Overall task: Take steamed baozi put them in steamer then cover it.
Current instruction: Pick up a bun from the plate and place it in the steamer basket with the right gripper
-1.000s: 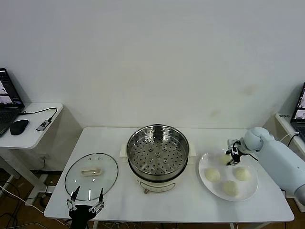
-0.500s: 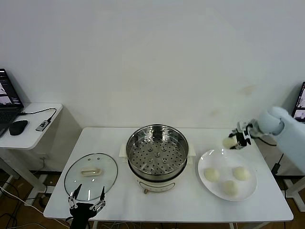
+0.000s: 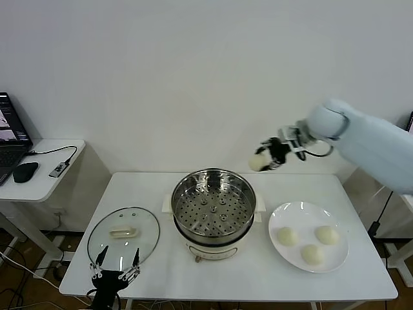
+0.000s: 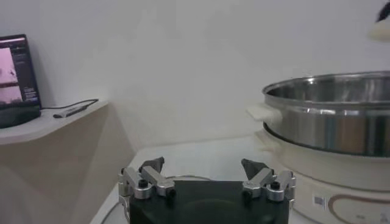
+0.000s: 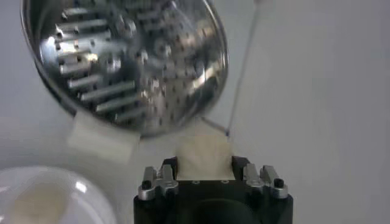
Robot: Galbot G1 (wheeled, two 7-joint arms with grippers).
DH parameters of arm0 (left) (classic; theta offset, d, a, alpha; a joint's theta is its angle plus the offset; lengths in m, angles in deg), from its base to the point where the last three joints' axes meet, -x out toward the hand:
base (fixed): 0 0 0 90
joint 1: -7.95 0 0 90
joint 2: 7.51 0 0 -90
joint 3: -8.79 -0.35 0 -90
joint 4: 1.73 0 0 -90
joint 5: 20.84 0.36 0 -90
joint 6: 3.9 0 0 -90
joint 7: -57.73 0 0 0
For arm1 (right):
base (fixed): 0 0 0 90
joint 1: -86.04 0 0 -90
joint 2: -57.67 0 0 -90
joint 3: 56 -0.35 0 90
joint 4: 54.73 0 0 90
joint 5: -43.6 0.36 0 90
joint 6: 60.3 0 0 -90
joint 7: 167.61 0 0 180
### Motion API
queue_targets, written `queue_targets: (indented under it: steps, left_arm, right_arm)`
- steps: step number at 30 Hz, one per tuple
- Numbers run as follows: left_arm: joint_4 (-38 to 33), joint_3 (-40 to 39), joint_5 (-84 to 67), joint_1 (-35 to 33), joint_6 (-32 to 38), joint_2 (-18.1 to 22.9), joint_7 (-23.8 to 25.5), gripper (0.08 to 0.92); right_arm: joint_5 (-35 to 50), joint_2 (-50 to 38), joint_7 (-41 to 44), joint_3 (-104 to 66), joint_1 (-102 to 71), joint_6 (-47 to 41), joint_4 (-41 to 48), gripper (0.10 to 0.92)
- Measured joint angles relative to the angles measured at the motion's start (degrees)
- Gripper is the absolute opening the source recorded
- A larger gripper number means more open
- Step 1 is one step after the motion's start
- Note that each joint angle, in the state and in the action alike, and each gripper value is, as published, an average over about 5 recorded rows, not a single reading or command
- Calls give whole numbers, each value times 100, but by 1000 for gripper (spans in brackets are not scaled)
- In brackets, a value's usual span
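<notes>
Right gripper (image 3: 266, 157) carried baozi (image 3: 259, 161) beside steamer (image 3: 213, 203)

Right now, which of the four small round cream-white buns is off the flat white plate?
The small round cream-white bun pinched in the right gripper, held in the air beside the shiny steel steamer pot. The other three lie on the flat white plate.

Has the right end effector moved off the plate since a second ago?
Yes. The right end effector, shut on a baozi, has risen off the white plate and swung toward the robot's left; it now hangs just beyond the steamer's far right rim.
</notes>
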Motion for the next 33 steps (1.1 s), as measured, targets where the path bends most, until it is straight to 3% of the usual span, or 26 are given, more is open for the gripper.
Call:
queue_targets:
  steps: [7, 28, 33]
  left_arm:
    - [3, -2, -44, 18, 7, 53, 2, 823]
    - [-34, 19, -92, 58, 27, 57, 25, 823]
    - [-14, 5, -97, 81, 27, 58, 26, 823]
  right_arm:
    - [-417, 614, -149, 462, 76, 760, 165, 560]
    - [-2734, 1746, -638, 490, -613, 2636, 1217, 575]
    - [-2980, 1878, -734, 459, -677, 2901, 1403, 670]
